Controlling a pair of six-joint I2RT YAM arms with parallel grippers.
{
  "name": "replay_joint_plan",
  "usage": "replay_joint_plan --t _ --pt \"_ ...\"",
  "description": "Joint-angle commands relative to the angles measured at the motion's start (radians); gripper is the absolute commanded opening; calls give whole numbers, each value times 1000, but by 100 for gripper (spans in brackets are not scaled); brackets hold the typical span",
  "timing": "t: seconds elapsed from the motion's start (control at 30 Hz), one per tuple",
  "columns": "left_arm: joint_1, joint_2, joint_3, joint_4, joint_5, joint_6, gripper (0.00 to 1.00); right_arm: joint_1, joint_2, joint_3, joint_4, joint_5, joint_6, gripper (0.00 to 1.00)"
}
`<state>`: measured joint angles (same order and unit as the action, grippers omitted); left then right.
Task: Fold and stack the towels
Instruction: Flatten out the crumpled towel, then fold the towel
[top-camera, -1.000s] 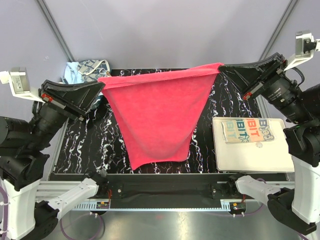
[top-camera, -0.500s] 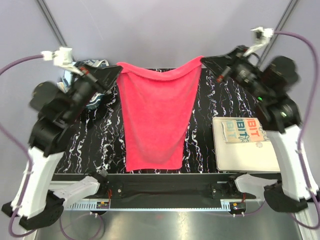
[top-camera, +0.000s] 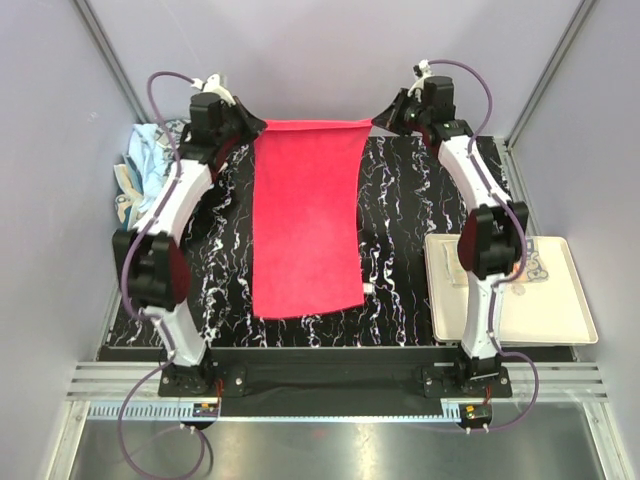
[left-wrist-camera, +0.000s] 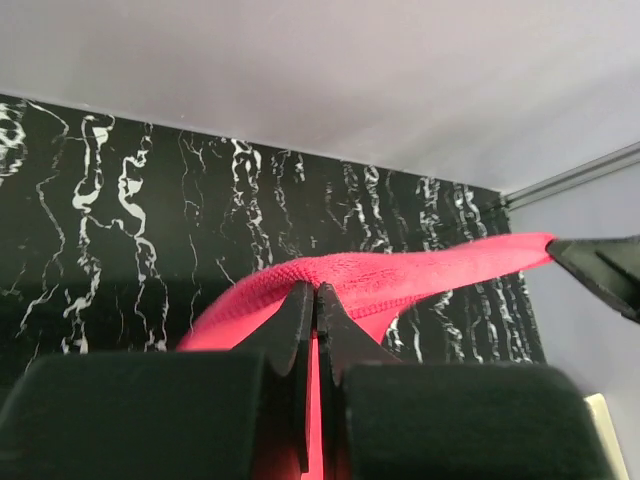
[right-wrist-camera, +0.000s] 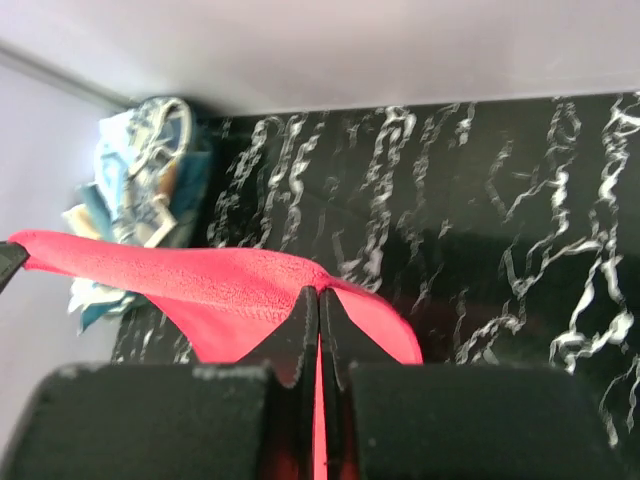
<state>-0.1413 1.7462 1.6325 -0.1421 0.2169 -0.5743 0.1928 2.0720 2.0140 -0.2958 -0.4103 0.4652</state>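
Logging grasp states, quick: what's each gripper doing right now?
Left gripper: closed on one far corner of the pink-red towel.
Right gripper: closed on its other far corner.

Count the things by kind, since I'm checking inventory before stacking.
Towels: 4 (pink-red towel, cream folded towel, light blue towel, patterned towel; the heap may hide more)
Trays: 1 (tray)
Total: 5

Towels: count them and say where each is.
4: red towel spread in the middle; folded towel on the tray; blue towel and patterned towel heaped far left. Others may hide there.
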Motion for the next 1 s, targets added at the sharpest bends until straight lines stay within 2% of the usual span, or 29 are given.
replay_joint_plan --t 0.0,0.13,0.27,0.63,0.97 --pt "31 96 139 130 50 5 0 -23 118 208 14 -35 15 0" --pt "55 248 213 139 62 -1 0 -35 336 450 -43 -30 23 0" --pt "80 358 233 173 79 -12 0 -41 422 511 -48 -33 38 0" --pt "85 357 81 197 72 -79 0 -38 314 214 44 -50 82 0" --pt "85 208 -150 128 59 -122 0 -3 117 -138 61 -42 92 0"
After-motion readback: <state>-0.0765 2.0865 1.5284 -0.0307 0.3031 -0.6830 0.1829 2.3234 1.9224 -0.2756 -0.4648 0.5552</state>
